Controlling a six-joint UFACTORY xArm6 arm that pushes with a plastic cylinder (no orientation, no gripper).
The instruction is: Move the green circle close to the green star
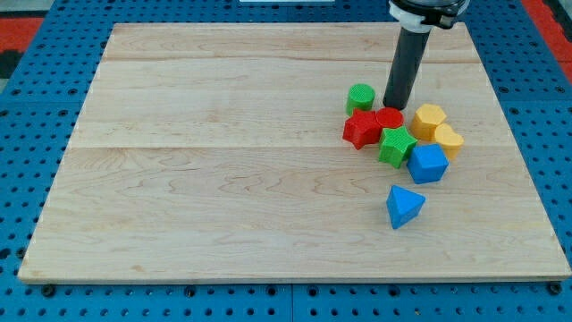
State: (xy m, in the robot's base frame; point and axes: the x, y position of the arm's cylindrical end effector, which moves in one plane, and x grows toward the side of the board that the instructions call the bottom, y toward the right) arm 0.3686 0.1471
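Observation:
The green circle (361,97) is a short green cylinder right of the board's middle. The green star (396,146) lies a little lower right of it, with a red star (362,129) and a red circle (390,118) between them. My tip (394,105) stands just right of the green circle and right above the red circle; a narrow gap separates it from the green circle.
A yellow hexagon-like block (429,120) and a yellow block (448,139) lie right of the cluster. A blue cube (427,164) touches the green star's lower right. A blue triangle (404,207) lies apart below. The wooden board (223,179) rests on blue pegboard.

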